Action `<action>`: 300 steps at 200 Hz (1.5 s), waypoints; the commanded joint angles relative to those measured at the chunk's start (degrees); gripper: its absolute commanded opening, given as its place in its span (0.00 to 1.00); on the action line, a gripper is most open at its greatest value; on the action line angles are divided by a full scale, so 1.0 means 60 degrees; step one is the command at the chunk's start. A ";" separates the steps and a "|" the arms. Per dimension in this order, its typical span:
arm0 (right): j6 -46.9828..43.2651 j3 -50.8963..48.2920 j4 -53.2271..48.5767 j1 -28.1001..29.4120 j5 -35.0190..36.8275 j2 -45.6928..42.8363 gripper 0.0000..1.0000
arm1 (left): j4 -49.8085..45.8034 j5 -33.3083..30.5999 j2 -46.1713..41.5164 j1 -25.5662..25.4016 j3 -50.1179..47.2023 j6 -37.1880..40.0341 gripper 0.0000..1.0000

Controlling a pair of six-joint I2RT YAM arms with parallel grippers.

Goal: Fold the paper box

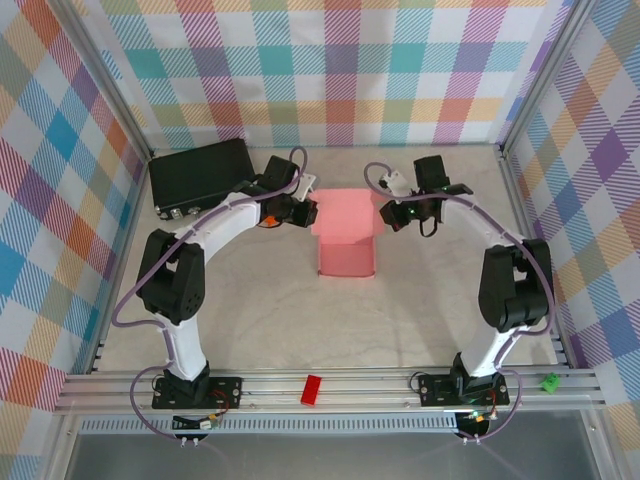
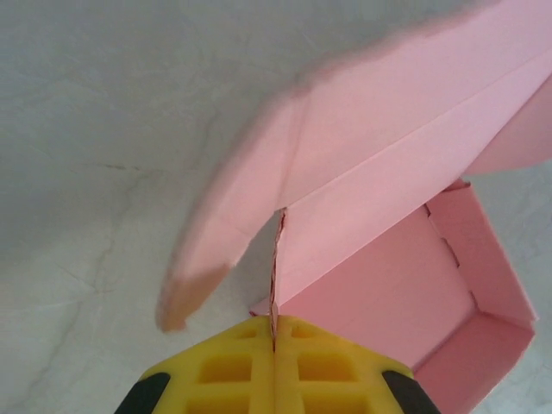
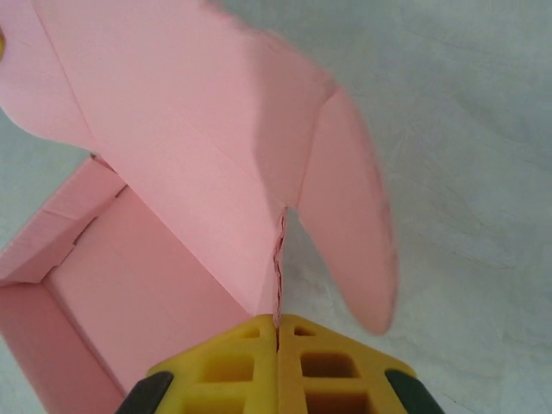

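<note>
Two pincers are clenched on the paper box (image 1: 345,245), which lies mid-table between them, its shallow tray resting on the table (image 1: 260,320) and its wide lid panel lifted; the left pincer (image 1: 302,212) takes one end of that panel, the right pincer (image 1: 392,213) the other. On the left wrist view the yellow fingers (image 2: 228,371) are pressed together with the thin card's edge nipped between them, just where a rounded side tab (image 2: 216,241) splits from the panel; the right wrist view mirrors this. I judge the matched hold to be deliberate: with both ends pinched alike the panel can swing about its crease without twisting, and the tabs hang free for tucking. Card this thin would likely buckle if one side led.
</note>
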 commanded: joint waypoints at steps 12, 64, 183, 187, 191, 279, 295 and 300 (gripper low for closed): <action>0.0812 -0.0754 0.1469 0.0331 0.0872 -0.0645 0.04 | 0.1238 -0.0847 -0.0882 -0.0145 -0.0570 -0.0362 0.00; 0.1709 -0.1845 0.3132 0.0926 0.2319 -0.1125 0.03 | 0.2674 -0.1522 -0.1226 -0.0303 -0.1506 -0.0990 0.00; 0.3515 -0.2526 0.4074 0.2499 0.5126 -0.1296 0.04 | 0.4252 -0.2909 -0.1648 -0.0700 -0.2909 -0.2514 0.00; 0.3578 -0.2560 0.4120 0.2527 0.5210 -0.1303 0.04 | 0.4336 -0.2915 -0.1685 -0.0703 -0.2995 -0.2556 0.00; 0.3657 -0.2610 0.4163 0.2555 0.5272 -0.1317 0.04 | 0.4423 -0.2931 -0.1717 -0.0710 -0.3072 -0.2597 0.00; 0.3939 -0.2636 0.4371 0.3144 0.6376 -0.1115 0.04 | 0.5321 -0.3281 -0.2086 -0.0820 -0.4109 -0.3175 0.00; 0.4067 -0.2632 0.4363 0.3268 0.6623 -0.1093 0.04 | 0.5390 -0.3313 -0.2094 -0.0846 -0.4171 -0.3284 0.00; 0.4129 -0.2636 0.4370 0.3305 0.6689 -0.1070 0.04 | 0.5410 -0.3315 -0.2106 -0.0849 -0.4196 -0.3316 0.00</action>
